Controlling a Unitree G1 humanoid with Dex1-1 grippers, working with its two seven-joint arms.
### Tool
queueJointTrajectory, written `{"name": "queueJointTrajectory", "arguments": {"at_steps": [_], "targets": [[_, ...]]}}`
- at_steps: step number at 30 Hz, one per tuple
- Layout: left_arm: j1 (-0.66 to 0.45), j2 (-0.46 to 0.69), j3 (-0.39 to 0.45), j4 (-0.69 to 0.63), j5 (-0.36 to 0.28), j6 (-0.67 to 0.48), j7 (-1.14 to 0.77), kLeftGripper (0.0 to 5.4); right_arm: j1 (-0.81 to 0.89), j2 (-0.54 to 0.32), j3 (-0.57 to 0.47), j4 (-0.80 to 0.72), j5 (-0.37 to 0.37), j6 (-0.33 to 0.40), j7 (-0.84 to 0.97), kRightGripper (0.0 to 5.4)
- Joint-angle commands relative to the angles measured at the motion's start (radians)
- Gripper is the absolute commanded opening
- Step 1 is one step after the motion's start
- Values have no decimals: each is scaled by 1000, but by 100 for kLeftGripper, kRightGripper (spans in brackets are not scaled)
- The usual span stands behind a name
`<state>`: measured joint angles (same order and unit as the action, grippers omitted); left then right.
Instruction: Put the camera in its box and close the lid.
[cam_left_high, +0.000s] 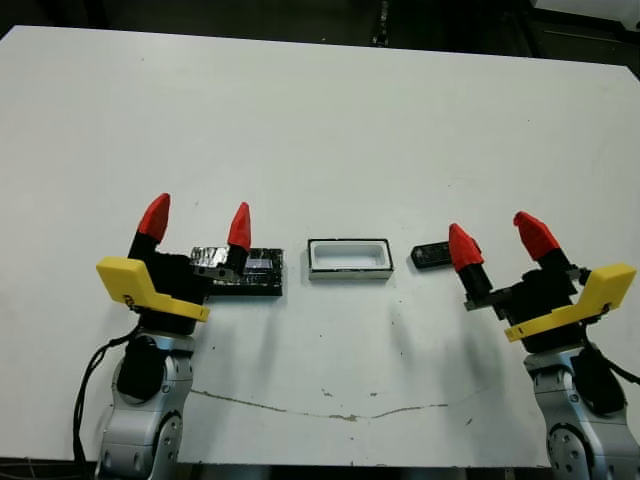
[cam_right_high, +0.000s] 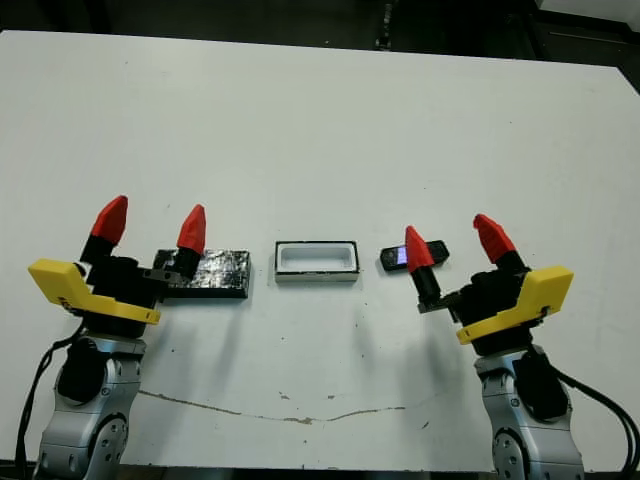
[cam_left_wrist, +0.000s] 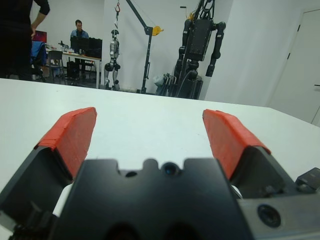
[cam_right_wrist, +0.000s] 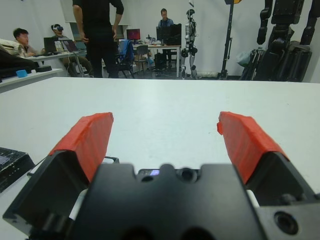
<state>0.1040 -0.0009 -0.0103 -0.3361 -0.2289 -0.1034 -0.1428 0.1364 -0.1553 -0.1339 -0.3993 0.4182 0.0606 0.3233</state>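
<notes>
The left gripper (cam_left_high: 197, 219) hovers near the table's (cam_left_high: 320, 120) front edge with its fingers spread and empty. Its inner finger sits over the lid (cam_left_high: 240, 271), which lies flat on the table just left of the box (cam_left_high: 348, 258). The box stands open with its white inside bare, about midway along the front edge. Just right of the box lies the camera (cam_left_high: 431, 255), slightly skewed and apart from the box wall. The right gripper (cam_left_high: 492, 241) is also spread and empty, with its inner finger overlapping the camera's right end.

The step in hand appears to be picking up the camera. Centre the right gripper's fingers across the camera's narrow sides before closing, so that it lifts level. Carry it left only as far as the box and lower it square to the long walls.

The table behind the three items is bare and gives ample room. Toward the front edge the room is limited.
</notes>
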Motion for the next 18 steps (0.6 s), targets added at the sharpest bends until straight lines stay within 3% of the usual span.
{"name": "queueJointTrajectory", "arguments": {"at_steps": [1,11,15,18], "targets": [[12,4,-1,-6,7,8,1,540,9,-9,-3,2,-2,0,4,539],[13,-10,1,-7,-7,8,3,540,11,-26,-15,-3,16,18,14,539],[12,-9,1,-6,8,4,9,540,-29,-99,-71,3,43,33,56,539],[12,-9,1,-10,10,8,12,540,-97,-203,-118,46,46,31,130,539]]}}
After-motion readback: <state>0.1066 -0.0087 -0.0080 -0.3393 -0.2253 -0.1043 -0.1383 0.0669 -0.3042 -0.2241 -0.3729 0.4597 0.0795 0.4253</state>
